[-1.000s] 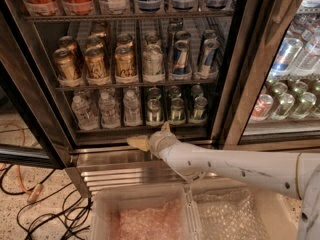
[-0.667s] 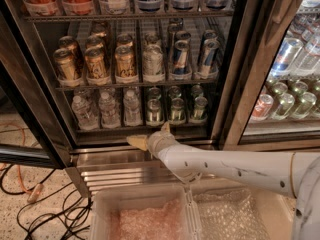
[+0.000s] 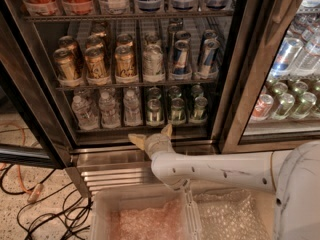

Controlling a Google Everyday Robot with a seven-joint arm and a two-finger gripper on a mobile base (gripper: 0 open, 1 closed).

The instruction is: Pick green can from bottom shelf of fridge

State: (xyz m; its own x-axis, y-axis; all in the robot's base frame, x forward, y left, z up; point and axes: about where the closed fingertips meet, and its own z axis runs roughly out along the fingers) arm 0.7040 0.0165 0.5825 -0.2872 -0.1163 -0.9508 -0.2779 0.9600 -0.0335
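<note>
The short dull-green metal drink can (image 3: 154, 112) stands upright at the front of the lowest dark wire rack (image 3: 115, 129) in the tall dark-framed drinks fridge (image 3: 227, 84). More green cans just like it stand beside it and behind it. Small clear water bottles (image 3: 107, 109) stand next to them on the same rack. My two-finger gripper (image 3: 150, 132) is just below that rack's front edge, in front of the fridge. My fingers (image 3: 136, 139) are spread wide apart and hold nothing. They do not touch the can. One rack up stand gold-brown cans (image 3: 95, 61) and tall blue-silver cans (image 3: 180, 59). Under my white arm (image 3: 220, 171) sits a clear plastic bin (image 3: 100, 204).
</note>
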